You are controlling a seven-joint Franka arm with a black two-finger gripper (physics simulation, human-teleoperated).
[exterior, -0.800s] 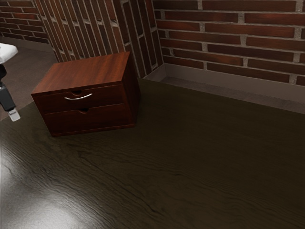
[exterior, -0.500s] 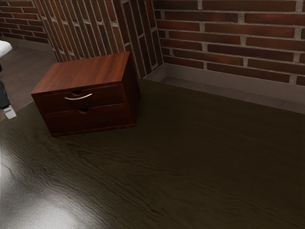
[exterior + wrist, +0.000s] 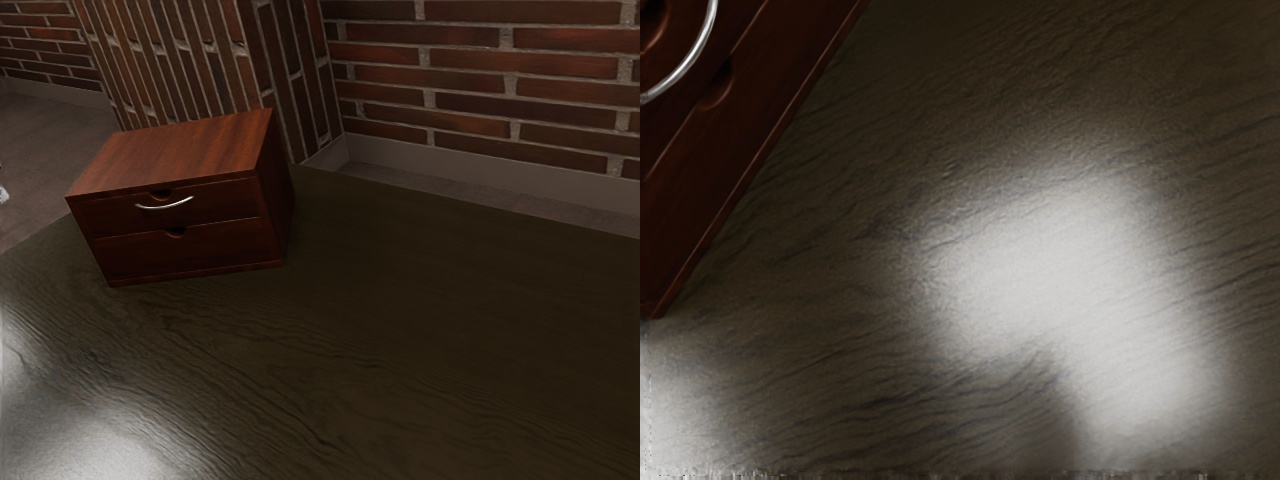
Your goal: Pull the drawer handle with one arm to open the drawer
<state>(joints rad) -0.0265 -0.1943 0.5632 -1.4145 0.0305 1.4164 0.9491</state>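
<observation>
— Starting with the exterior view: what are the jaws doing?
— No telling. The gripper is a pale sliver at the exterior view's left edge, so released or clenched cannot be judged. It is well apart from the cabinet.
— And the cabinet?
— It stands on the dark table, close to the brick wall. The upper drawer carries the curved metal handle; the lower drawer sits beneath it. Both fronts lie flush with the cabinet, shut, so whatever is inside is hidden.
— Now the wrist view?
— The cabinet's front crosses one corner, with an arc of the handle on it. The rest is table under the hand, with a bright patch of glare on the wood.
</observation>
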